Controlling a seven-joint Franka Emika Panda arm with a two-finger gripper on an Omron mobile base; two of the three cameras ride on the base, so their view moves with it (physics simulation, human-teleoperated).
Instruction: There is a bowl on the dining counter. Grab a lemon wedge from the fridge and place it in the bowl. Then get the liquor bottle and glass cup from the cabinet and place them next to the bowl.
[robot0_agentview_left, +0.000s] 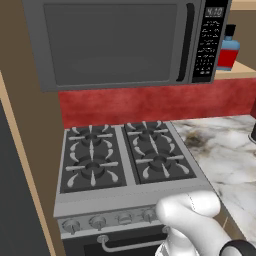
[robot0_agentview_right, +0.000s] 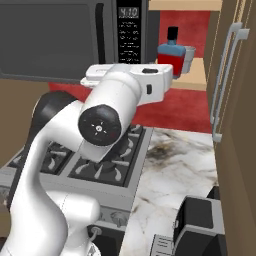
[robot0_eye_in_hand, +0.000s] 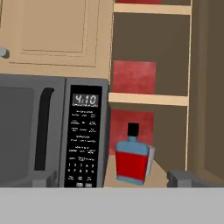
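Microwave (robot0_eye_in_hand: 52, 131), dark grey, with a smooth door, a vertical bar handle and a black keypad panel whose display reads "4:10"; the small key legends below are too fine to read. To its right, the open cabinet (robot0_eye_in_hand: 151, 99) of light tan wood, with plain flat shelves and a red back wall. On the lowest shelf, close to the microwave's side, stands the liquor bottle (robot0_eye_in_hand: 131, 162): squat red body, blue shoulder band, square black cap, no legible lettering. The glass cup (robot0_agentview_right: 189, 58), a translucent grey tapered tumbler, stands just behind the bottle and touching or nearly touching it. The gripper (robot0_eye_in_hand: 109, 179) faces this shelf with its two dark fingertips spread wide apart, nothing between them. Below: a gas stove (robot0_agentview_left: 125, 155) with grey cast grates, and a white-grey marbled worktop (robot0_agentview_left: 225, 150) with dark veins.
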